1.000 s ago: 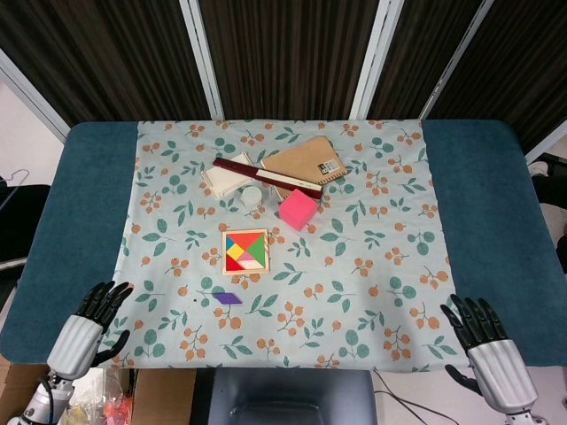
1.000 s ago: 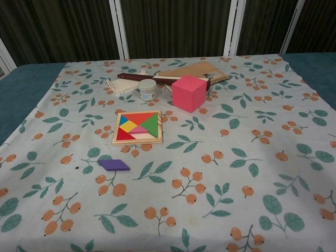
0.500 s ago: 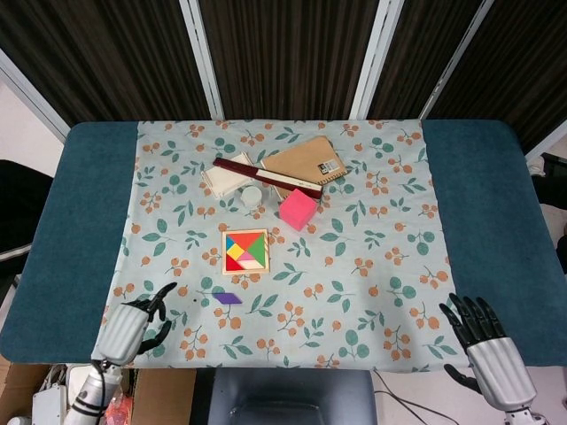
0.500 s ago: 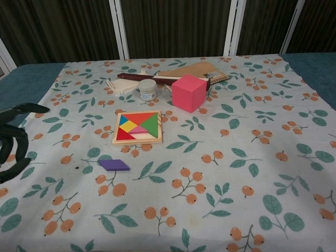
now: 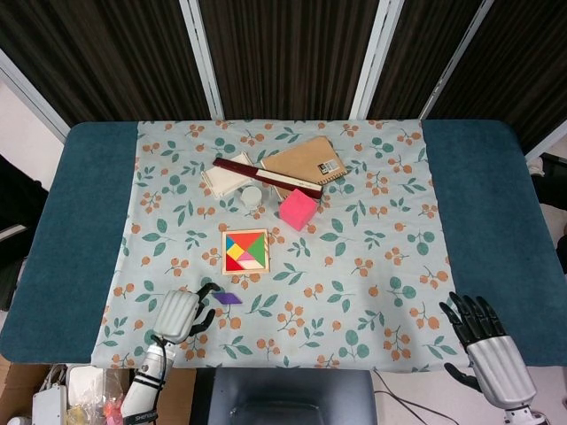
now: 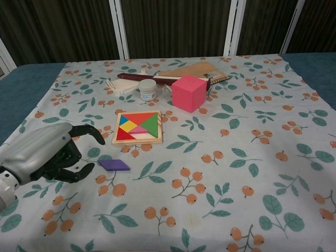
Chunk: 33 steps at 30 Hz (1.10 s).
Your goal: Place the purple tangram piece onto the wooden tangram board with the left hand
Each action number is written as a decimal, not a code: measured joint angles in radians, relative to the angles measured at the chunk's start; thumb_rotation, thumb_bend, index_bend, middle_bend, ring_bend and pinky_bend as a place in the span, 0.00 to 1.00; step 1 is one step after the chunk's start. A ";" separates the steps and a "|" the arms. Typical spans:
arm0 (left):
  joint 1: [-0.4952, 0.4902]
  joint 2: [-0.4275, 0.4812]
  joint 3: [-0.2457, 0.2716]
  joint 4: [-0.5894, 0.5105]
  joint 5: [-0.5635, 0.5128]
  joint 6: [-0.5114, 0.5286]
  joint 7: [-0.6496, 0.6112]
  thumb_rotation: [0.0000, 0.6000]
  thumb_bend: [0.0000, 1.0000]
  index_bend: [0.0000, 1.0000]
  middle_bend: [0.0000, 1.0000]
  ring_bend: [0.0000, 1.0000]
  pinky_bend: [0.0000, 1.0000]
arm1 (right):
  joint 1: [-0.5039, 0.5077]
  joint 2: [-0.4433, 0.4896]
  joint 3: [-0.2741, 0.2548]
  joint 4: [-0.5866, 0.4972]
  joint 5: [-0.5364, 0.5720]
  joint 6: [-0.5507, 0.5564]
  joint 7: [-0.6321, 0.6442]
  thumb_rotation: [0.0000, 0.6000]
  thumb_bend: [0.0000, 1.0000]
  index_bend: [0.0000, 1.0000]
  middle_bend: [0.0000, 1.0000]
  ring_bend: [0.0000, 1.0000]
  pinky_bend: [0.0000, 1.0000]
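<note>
The purple tangram piece (image 5: 228, 298) (image 6: 114, 165) lies flat on the flowered cloth, a short way in front of the wooden tangram board (image 5: 245, 251) (image 6: 138, 127), which holds several coloured pieces. My left hand (image 5: 181, 314) (image 6: 50, 153) hovers just left of the purple piece, fingers curled but apart, holding nothing; its fingertips (image 6: 89, 167) are close to the piece without touching it. My right hand (image 5: 485, 342) hovers over the table's near right edge, fingers spread and empty; the chest view does not show it.
Behind the board stand a pink cube (image 5: 298, 209) (image 6: 188, 93), a small white jar (image 5: 252, 196) (image 6: 147, 90), a brown notebook (image 5: 305, 162), a dark red ruler-like bar (image 5: 266, 176) and pale wooden sheets (image 5: 226, 174). Blue table surface (image 5: 80, 221) flanks the cloth.
My left hand has travelled right from the table's near left corner to just beside the purple piece. The right hand and all objects stayed put.
</note>
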 measured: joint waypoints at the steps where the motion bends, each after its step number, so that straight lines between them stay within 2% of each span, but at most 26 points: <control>1: -0.005 -0.014 -0.005 0.010 -0.015 -0.006 0.014 1.00 0.38 0.32 1.00 1.00 1.00 | 0.000 0.000 0.000 0.000 0.000 -0.001 0.000 1.00 0.12 0.00 0.00 0.00 0.00; 13: -0.048 -0.131 -0.039 0.146 -0.110 -0.034 0.046 1.00 0.38 0.38 1.00 1.00 1.00 | -0.002 0.011 -0.001 0.000 -0.005 0.013 0.022 1.00 0.12 0.00 0.00 0.00 0.00; 25: -0.063 -0.164 -0.047 0.200 -0.137 -0.026 0.035 1.00 0.38 0.45 1.00 1.00 1.00 | -0.002 0.010 -0.002 0.001 -0.004 0.010 0.020 1.00 0.12 0.00 0.00 0.00 0.00; 33: -0.066 -0.168 -0.047 0.192 -0.133 -0.006 0.023 1.00 0.36 0.53 1.00 1.00 1.00 | -0.003 0.008 -0.003 0.001 -0.007 0.010 0.016 1.00 0.12 0.00 0.00 0.00 0.00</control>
